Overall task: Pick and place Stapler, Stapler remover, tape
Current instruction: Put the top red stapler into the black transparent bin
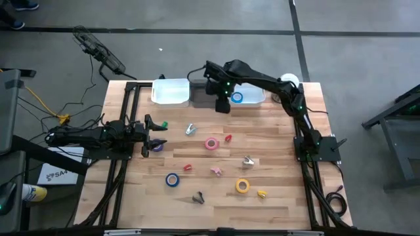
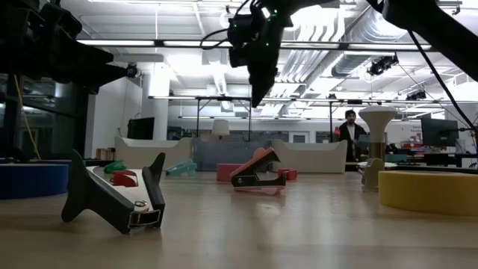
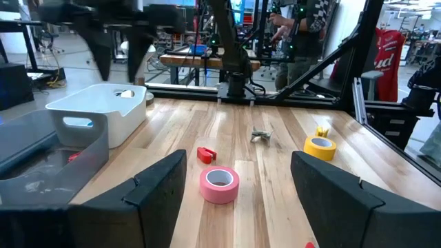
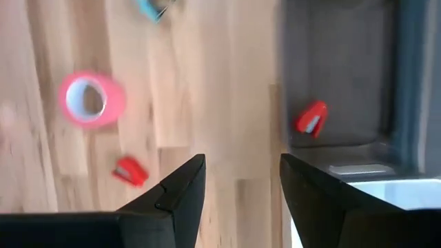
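wooden table [image 1: 275, 196] holds scattered tape; the right gripper [image 1: 222, 103], jaws apart and empty, hangs by the far bins, probably after a drop; the left gripper [image 1: 152, 134] waits left, jaws apart.

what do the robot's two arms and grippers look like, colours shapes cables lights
Both arms are black, built of jointed tubular links. The right arm shows small green lights near its wrist and a black cable looping off it. The left arm also shows a green light. The left gripper and right gripper each have two broad, angular, matte black fingers tapering to blunt tips.
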